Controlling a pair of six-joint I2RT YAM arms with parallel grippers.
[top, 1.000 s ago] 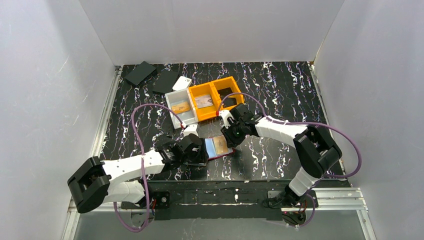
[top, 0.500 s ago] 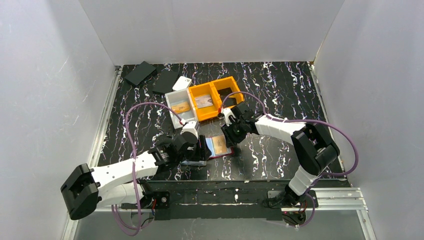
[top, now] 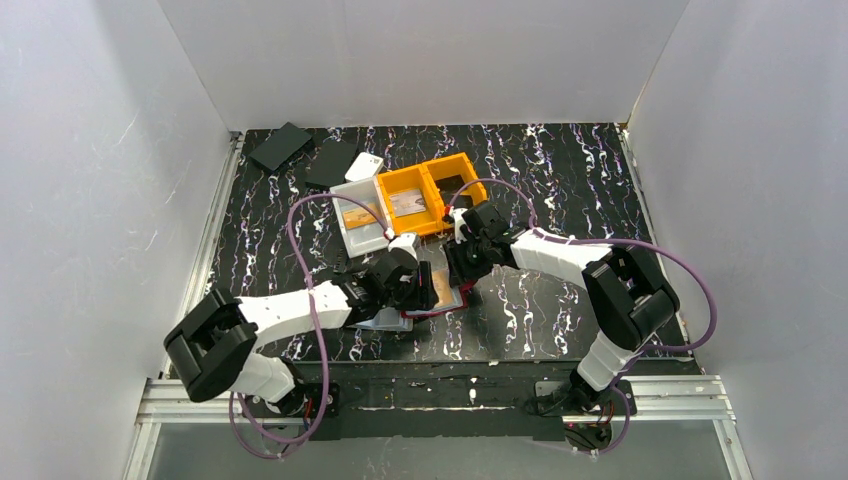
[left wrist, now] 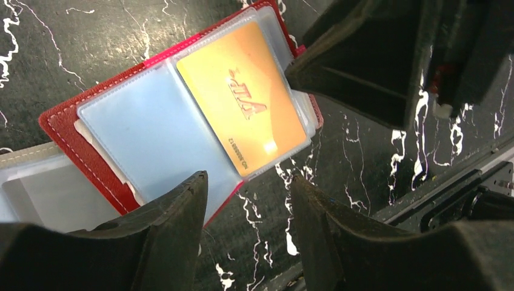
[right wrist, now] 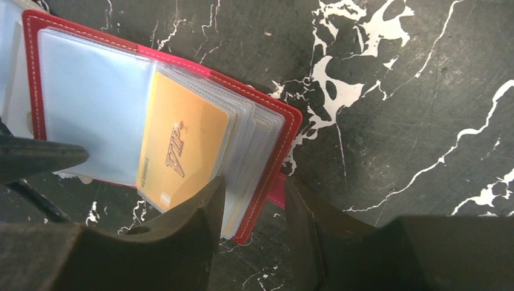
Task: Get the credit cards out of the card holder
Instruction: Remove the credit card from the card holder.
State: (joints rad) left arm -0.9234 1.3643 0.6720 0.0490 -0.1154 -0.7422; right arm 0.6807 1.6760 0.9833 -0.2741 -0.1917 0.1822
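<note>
we see the red card holder (left wrist: 145, 133) lying open on the table (right wrist: 394, 91), an orange card (left wrist: 242, 103) in its top sleeve. our left pincer (left wrist: 247, 185) is released over one edge. our right pincer (right wrist: 253, 188), also released, straddles the opposite edge.

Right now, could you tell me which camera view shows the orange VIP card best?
The left wrist view: the orange VIP card lies whole in its clear sleeve, lettering readable. The right wrist view shows it at a slant, a corner near the fingers. The top view gives only a small orange patch between the arms.
</note>
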